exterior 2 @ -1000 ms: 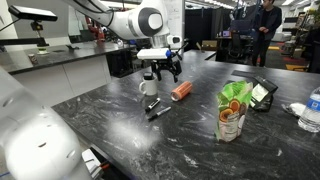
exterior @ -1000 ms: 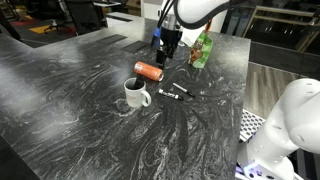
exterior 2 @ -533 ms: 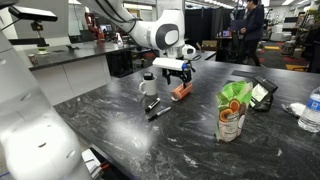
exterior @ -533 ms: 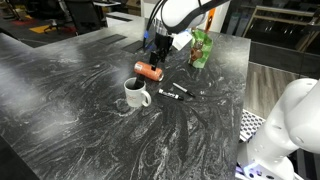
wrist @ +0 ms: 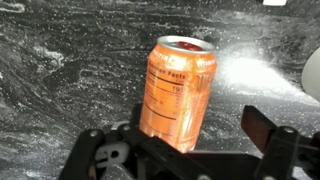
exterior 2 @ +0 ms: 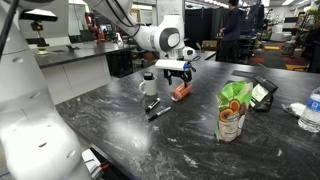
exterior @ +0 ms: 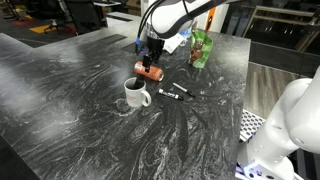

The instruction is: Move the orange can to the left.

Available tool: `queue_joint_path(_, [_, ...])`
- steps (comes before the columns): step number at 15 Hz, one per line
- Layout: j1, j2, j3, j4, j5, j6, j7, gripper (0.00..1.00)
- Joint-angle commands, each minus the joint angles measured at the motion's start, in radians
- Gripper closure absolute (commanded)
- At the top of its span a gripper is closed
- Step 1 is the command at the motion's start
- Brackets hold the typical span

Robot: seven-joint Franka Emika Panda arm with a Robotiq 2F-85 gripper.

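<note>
Since the earlier frames the gripper (exterior: 151, 60) has come down to sit over the orange can (exterior: 148, 71). Its jaws are spread, hovering above the can without clamping it. The can lies on its side on the dark marbled worktop (exterior: 70, 110), just behind the white mug (exterior: 135, 94). In the wrist view the can (wrist: 180, 90) shows a bright orange body, a silvery rimmed end and a dark-printed nutrition panel.
</note>
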Motion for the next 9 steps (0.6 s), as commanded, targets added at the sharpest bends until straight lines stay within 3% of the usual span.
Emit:
queue_joint_path(1, [-0.012, 0.007, 0.013, -0.019, 0.015, 0.071, 0.015, 0.00])
queue_joint_path(9, [-0.022, -0.040, 0.008, -0.151, 0.025, 0.244, 0.071, 0.00])
